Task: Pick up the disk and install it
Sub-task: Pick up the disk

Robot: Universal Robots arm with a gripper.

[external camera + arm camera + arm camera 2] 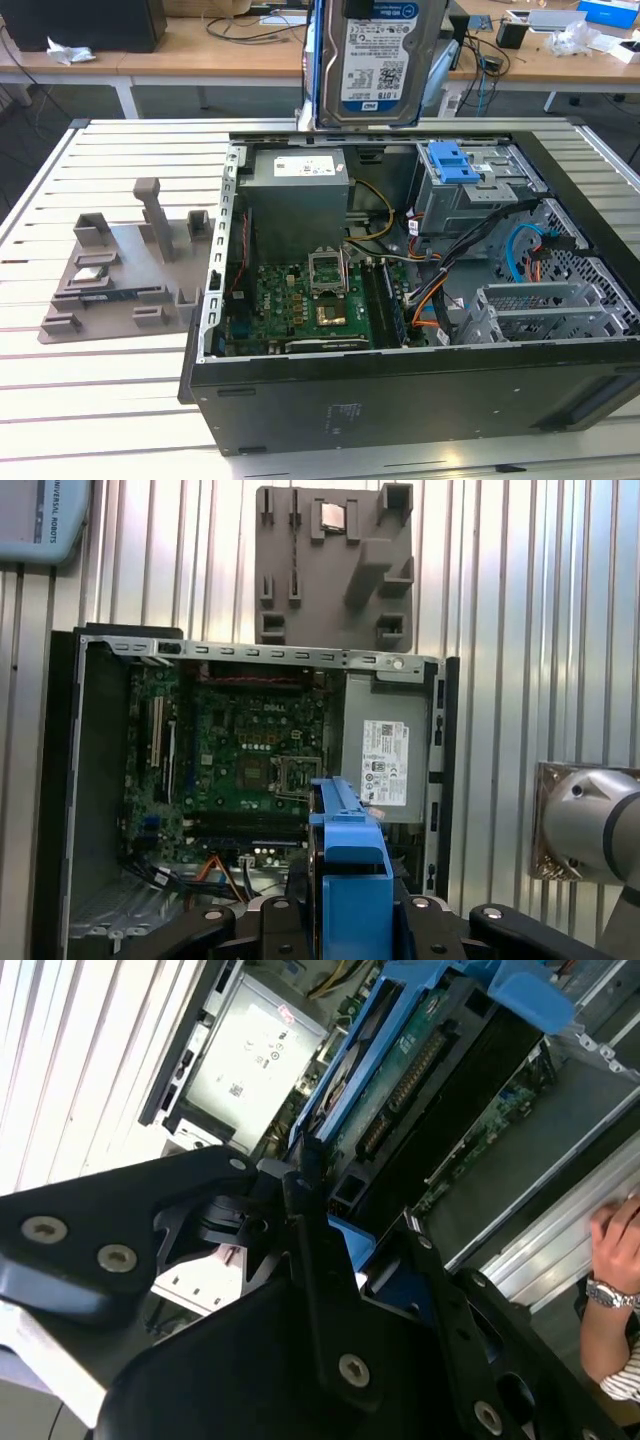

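The disk [378,60], silver with a white-and-blue label and blue side rails, hangs upright in the air above the far edge of the open computer case [300,390]. It is over the gap between the power supply [298,200] and the metal drive cage [470,195] with its blue latch [452,160]. In both wrist views my gripper [345,1230] [350,915] is shut on the disk [420,1060], its black fingers [300,1175] clamping the blue rail [348,840] from both sides.
A grey fixture tray [120,270] with upright posts lies on the slatted table [100,400] on the exterior view's left of the case. Cables and the motherboard [300,300] fill the case floor. A person's hand with a wristwatch [610,1270] rests by the case edge.
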